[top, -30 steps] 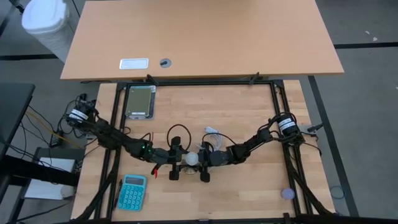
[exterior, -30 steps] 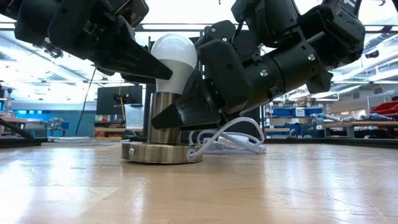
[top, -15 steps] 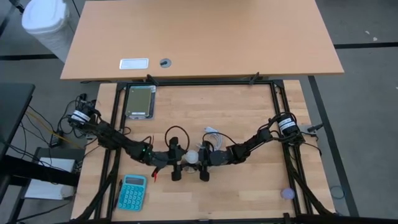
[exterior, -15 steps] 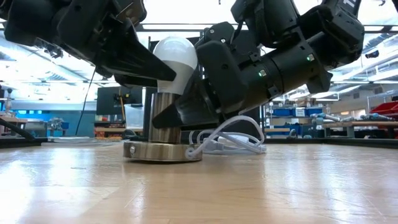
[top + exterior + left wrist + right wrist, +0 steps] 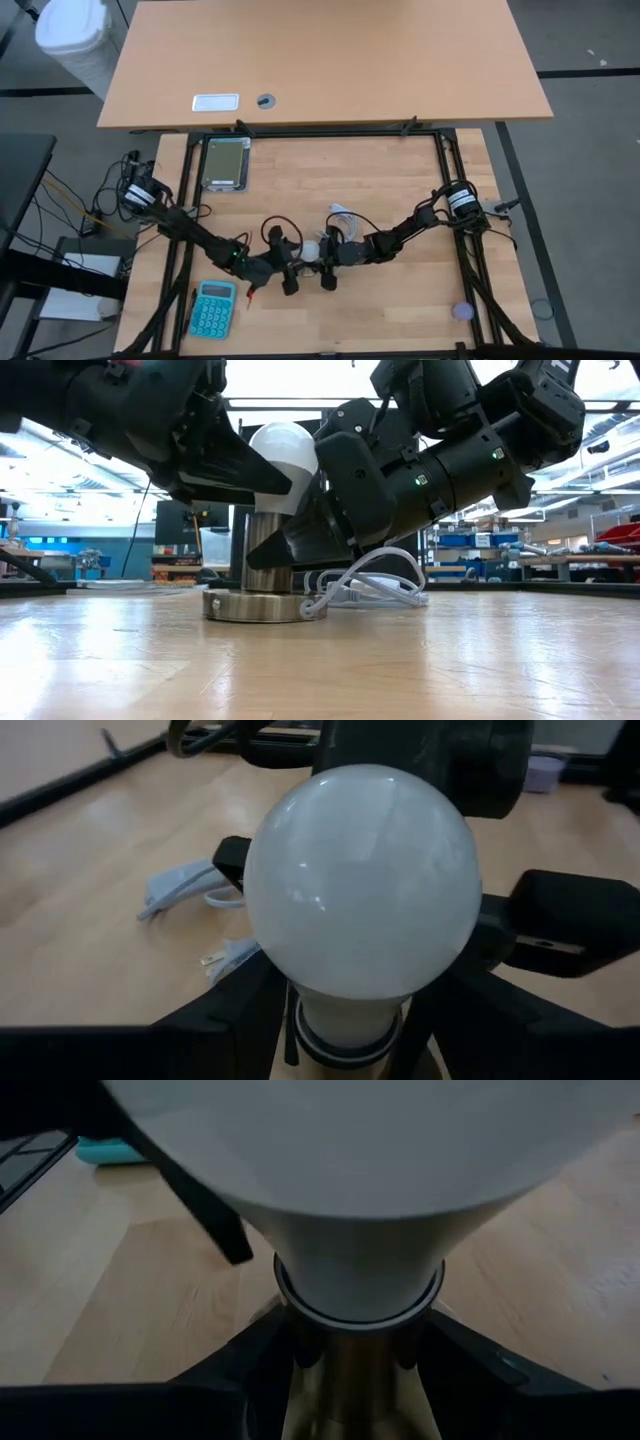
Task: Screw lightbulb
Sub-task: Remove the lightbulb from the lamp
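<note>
The white lightbulb [image 5: 283, 452] stands upright in the brass socket stem [image 5: 267, 550], which rises from the round metal base [image 5: 264, 606] resting flat on the wooden table. In the high view the lightbulb [image 5: 311, 249] sits between both arms at the table's middle. My left gripper [image 5: 300, 259] reaches in from the table's left and is part open around the bulb. My right gripper [image 5: 325, 261] comes from the right, lower down, and is shut on the socket stem [image 5: 358, 1380]. My left gripper has the lightbulb's tapering lower part [image 5: 345, 1020] between its two fingers, one on each side, below the globe. Its fingers [image 5: 240, 472] come from the table's left, slanting slightly down. The bulb stays upright in the socket. My right gripper clamps the socket stem [image 5: 262, 555] between its two fingers [image 5: 245, 1370], just under the bulb's neck. It comes from the table's right, slanting down, fingers across the upright stem. The socket's base rests on the table.
The socket's white cord [image 5: 370, 585] coils behind the base. A teal calculator [image 5: 211, 310] lies near the front left, a silver flat box [image 5: 224, 163] at the far left, a small purple object [image 5: 462, 311] at the front right. Black frame rails [image 5: 448, 180] border the table.
My left gripper has rolled about its own line and swung a little toward the table's near edge, sinking slightly, while staying at the bulb. My right gripper, the socket and the upright bulb have kept their places.
</note>
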